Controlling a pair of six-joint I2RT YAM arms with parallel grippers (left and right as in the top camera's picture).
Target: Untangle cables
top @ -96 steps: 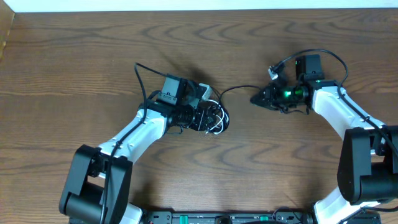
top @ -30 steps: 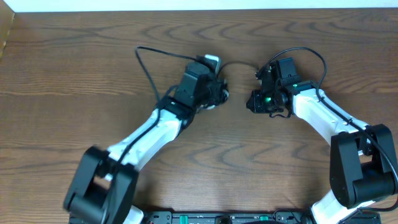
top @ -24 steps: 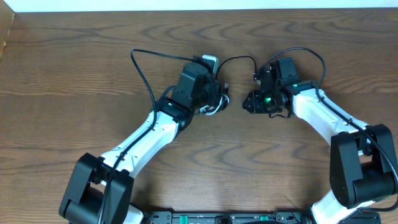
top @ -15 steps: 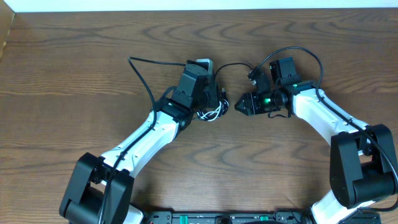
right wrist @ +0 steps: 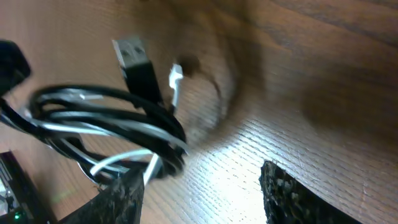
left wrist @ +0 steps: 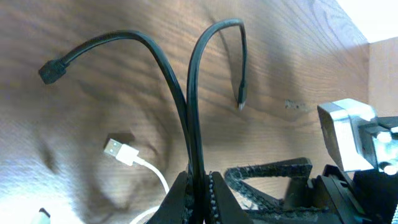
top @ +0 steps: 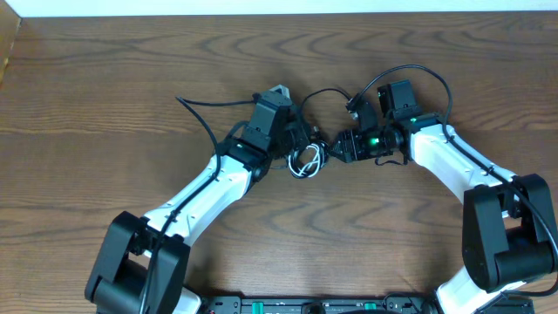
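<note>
My left gripper [top: 299,144] is shut on two strands of the black cable [left wrist: 186,93], which rise from the jaws and arc apart to a plug at each end. My left gripper [left wrist: 199,184] pinches them tight. The white cable [top: 305,164] lies coiled with black loops just below it, its USB plug [left wrist: 121,150] resting on the table. My right gripper [top: 331,150] stands open right beside that tangle. In the right wrist view the bundle of black and white cables [right wrist: 112,127] lies left of my open right gripper [right wrist: 202,193], touching the left finger [right wrist: 118,199].
A thicker black arm wire [top: 205,118] loops out left of the left arm. Another arm wire [top: 427,78] arcs over the right wrist. The brown wooden table [top: 105,174] stretches to a pale back edge [top: 261,7].
My left gripper has lifted the black cable toward the back, the tangle staying about where it was. My right gripper has opened and shifted left up to the tangle.
</note>
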